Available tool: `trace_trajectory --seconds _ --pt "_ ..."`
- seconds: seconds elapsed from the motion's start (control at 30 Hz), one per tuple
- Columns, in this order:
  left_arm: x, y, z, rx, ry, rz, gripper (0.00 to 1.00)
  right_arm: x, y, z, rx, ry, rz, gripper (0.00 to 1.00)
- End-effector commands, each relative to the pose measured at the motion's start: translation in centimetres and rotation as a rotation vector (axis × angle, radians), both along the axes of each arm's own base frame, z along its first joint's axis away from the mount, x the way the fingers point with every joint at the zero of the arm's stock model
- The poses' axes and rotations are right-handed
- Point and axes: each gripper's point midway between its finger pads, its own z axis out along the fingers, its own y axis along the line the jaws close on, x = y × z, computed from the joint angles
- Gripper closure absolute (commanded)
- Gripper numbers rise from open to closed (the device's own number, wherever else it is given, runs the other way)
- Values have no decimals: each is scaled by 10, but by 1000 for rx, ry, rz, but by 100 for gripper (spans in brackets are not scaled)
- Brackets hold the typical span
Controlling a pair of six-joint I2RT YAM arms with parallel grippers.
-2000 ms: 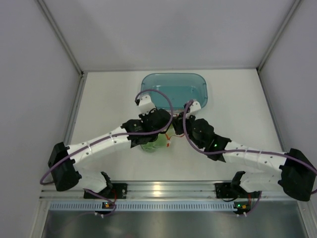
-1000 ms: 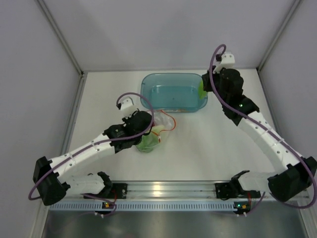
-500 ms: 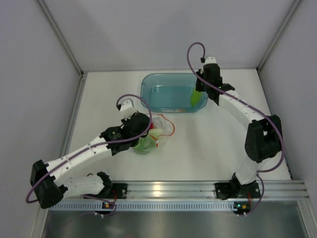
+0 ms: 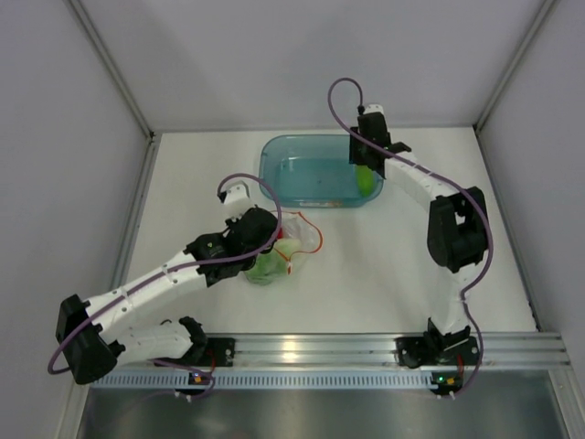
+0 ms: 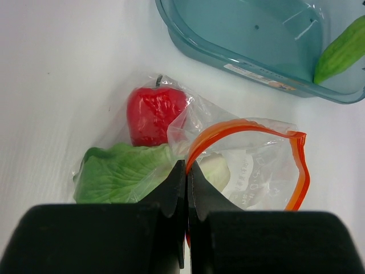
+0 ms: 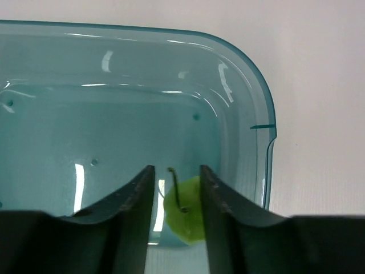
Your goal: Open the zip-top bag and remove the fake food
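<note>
The zip-top bag (image 4: 297,233) lies on the table, its orange-red strip gaping open (image 5: 251,165). Inside it are the red pepper (image 5: 154,111) and the green-and-white cabbage (image 5: 122,174). My left gripper (image 5: 186,171) is shut on the near side of the zip strip; in the top view it (image 4: 274,240) sits at the bag's left. The green cucumber (image 6: 185,214) is in the teal bin's right end (image 4: 366,179), also seen in the left wrist view (image 5: 342,51). My right gripper (image 6: 175,182) hangs over it with jaws apart, the cucumber between them.
The translucent teal bin (image 4: 311,151) stands at the back middle of the table, just behind the bag; its rim shows in both wrist views (image 5: 239,63) (image 6: 251,103). White walls close in the table on three sides.
The right arm left the bag with the cucumber and swung to the bin's right end, where the cucumber now sits low. The left gripper stayed on the bag, pulling it slightly left.
</note>
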Motion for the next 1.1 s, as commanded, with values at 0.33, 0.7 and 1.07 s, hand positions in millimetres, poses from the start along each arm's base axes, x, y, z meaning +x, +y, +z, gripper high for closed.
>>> trace_trajectory --seconds 0.33,0.7,1.07 --pt "6 -8 23 -68 -38 3 100 -11 12 106 -23 -152 27 35" --pt "8 -2 31 -124 -67 75 100 -167 91 117 340 -116 323 43" --pt "11 -12 38 -153 -65 59 100 -273 166 122 632 -122 455 48"
